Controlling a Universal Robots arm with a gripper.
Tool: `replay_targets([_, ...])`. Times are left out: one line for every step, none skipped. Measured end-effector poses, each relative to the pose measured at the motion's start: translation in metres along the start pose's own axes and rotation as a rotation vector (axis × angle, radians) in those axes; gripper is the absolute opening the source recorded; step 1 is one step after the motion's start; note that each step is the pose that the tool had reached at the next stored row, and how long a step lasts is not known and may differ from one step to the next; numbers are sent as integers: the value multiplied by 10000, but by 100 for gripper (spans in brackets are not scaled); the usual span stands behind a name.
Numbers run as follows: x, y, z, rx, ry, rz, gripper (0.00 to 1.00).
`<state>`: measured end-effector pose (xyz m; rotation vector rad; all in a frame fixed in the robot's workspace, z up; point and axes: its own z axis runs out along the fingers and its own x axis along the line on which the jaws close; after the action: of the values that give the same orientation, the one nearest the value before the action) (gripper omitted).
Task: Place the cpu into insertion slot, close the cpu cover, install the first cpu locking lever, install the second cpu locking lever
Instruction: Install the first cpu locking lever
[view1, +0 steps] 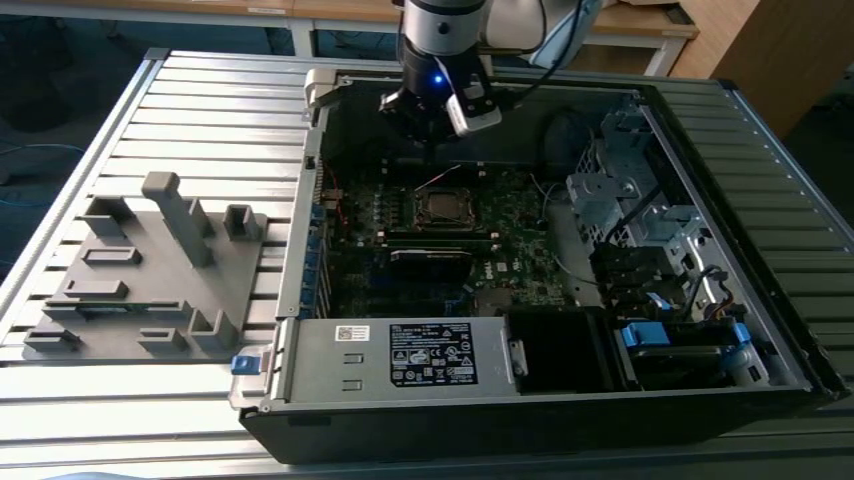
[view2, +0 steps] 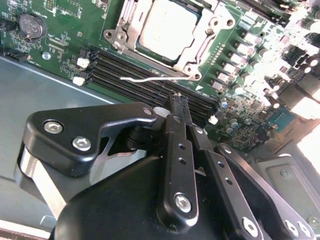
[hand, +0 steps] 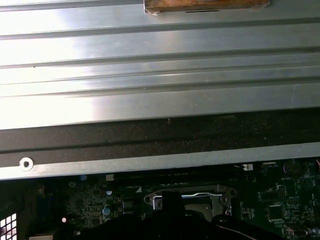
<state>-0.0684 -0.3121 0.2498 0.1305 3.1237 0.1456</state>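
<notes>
- Label (view1: 434, 353): black-and-white sticker on the grey power supply (view1: 334, 370), lower centre of the exterior view. Its print is not legible.
- Gripper (view2: 179, 100): the black fingers are closed together at the tip, with nothing held between them. It hangs from the arm at the upper centre of the exterior view, over the open case (view1: 534, 425).
- Contact: in the second wrist view the tip is seen against the memory slots (view2: 115, 62). It stops short of the lever and no touch shows.
- Cpu (view2: 167, 27): dull silver square seated in the slot (view2: 115, 36), at the centre of the green board in the exterior view.
- Cover (view2: 199, 46): silvery frame lying down around the cpu.
- Lever (view2: 150, 78): thin wire standing free of the frame, on the side toward the memory slots.
- Edges: the drive cage (view1: 627, 190) crowds the exterior view's right, and the case wall runs along the board on the exterior view's left.
- Open room: the board around the slot is low.
- Table (view1: 214, 100): slatted metal, with a grey fixture (view1: 147, 290) at the exterior view's left, close beside the case.
</notes>
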Motion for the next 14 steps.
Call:
replay_targets([-4,0,0,0,0,0,10])
replay_targets([-8,1,0,0,0,0,10])
replay_targets([-12,1,0,0,0,0,10])
replay_targets([-16,1,1,0,0,0,10])
replay_targets([-20,2,1,0,0,0,10])
replay_targets([-24,2,1,0,0,0,10])
replay_targets([-29,2,1,0,0,0,10])
replay_targets([-33,3,1,0,0,0,10])
replay_targets([-37,3,1,0,0,0,10])
replay_targets([-41,3,1,-1,0,0,10])
replay_targets([-45,4,1,0,0,0,10])
replay_targets([-48,4,1,0,0,0,10])
replay_targets([-51,4,1,0,0,0,10])
replay_targets([-55,4,1,0,0,0,10])
